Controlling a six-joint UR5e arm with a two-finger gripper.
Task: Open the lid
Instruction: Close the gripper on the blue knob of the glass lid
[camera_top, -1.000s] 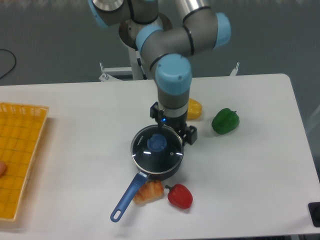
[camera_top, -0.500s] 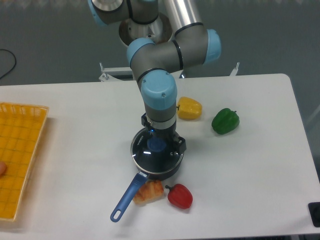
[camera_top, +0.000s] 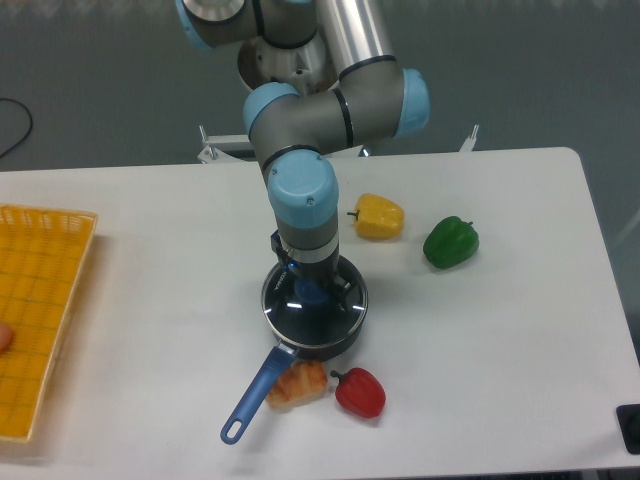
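Glass lid (camera_top: 330, 315) sits directly beneath the jaws.

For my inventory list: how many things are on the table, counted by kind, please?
Peppers: 3 (yellow, green, red)
Pan: 1
Lid: 1
Pastry: 1
Orange tray: 1
Total: 7

Lid (camera_top: 315, 312) on the pan (camera_top: 300, 345) mid-table, gripper (camera_top: 311, 288) directly above it, two peppers (camera_top: 377, 216) behind-right (well apart from the pan), basket (camera_top: 35, 315) far left, another pepper (camera_top: 359, 392) just in front beside bread (camera_top: 297, 383)
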